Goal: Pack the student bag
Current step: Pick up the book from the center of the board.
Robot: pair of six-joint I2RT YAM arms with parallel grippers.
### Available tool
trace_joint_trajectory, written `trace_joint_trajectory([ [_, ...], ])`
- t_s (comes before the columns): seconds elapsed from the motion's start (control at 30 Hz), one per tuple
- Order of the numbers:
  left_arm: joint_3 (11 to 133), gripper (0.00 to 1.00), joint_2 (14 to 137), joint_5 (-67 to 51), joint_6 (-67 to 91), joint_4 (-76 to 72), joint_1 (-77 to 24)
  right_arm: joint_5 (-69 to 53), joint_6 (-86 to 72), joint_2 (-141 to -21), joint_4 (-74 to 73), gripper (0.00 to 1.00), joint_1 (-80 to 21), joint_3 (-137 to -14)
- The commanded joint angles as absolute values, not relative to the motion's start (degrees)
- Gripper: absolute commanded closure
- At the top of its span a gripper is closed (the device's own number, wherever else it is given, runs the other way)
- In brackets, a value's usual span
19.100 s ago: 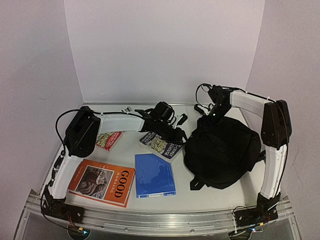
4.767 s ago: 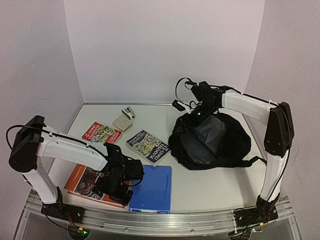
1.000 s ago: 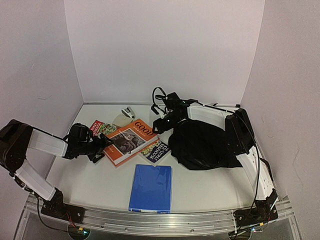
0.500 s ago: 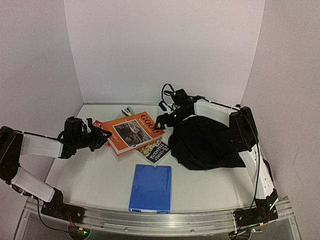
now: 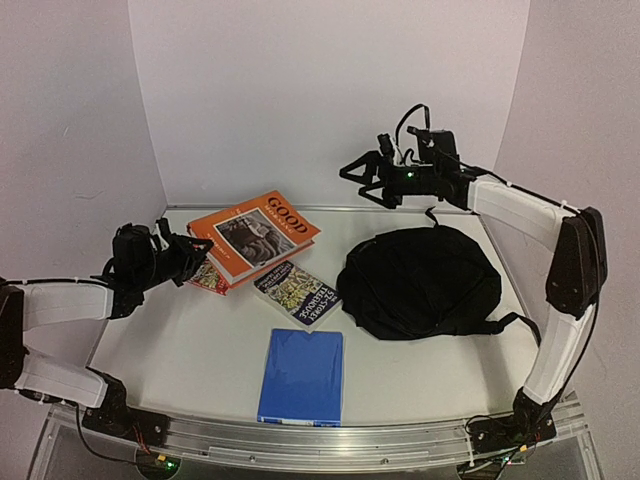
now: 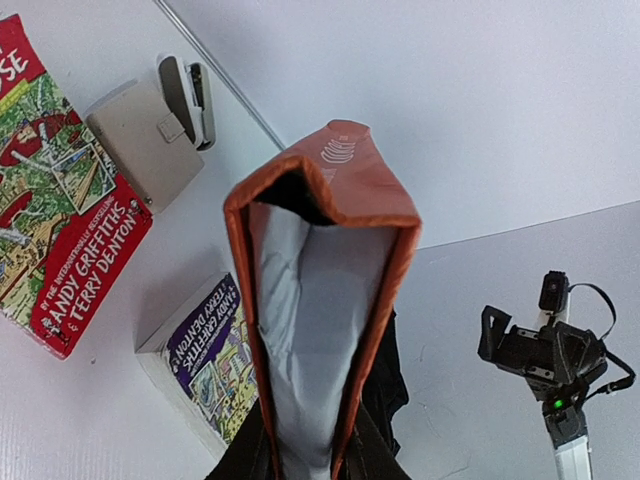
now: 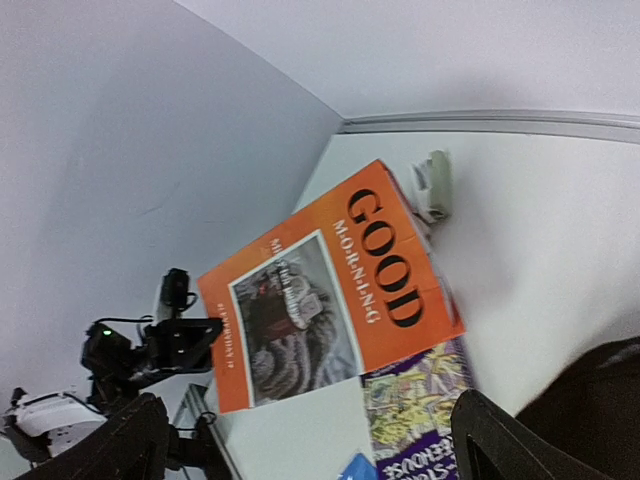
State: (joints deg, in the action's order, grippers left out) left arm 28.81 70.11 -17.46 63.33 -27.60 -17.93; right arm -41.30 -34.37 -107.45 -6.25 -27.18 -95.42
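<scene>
Left gripper (image 5: 198,250) clamps one edge of the orange book (image 5: 250,232), lifting it off the table (image 5: 180,340), while the right gripper (image 5: 362,185) hangs wide open and empty above the black student bag (image 5: 420,280) on the table's right side.

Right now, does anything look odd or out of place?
Yes: the left end effector holds the orange book tilted in the air, yet the backpack lies slumped with no opening showing, the open right end effector raised clear of it.
</scene>
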Motion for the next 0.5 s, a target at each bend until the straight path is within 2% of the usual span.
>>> trace_joint_trajectory([
  [0.0, 31.6, 0.87, 69.6, -17.4, 67.4, -41.5, -17.9, -46.9, -45.1, -110.1, 6.1, 0.02, -30.5, -90.5],
  [0.13, 31.9, 0.87, 70.5, -17.8, 69.1, -46.8, -18.4, -47.4, -47.0, -112.3, 8.0, 0.02, -33.6, -91.2],
  [0.47, 31.2, 0.86, 74.5, -17.3, 71.4, -58.2, -21.9, -44.9, -55.9, -119.0, 25.8, 0.02, -38.4, -91.7],
])
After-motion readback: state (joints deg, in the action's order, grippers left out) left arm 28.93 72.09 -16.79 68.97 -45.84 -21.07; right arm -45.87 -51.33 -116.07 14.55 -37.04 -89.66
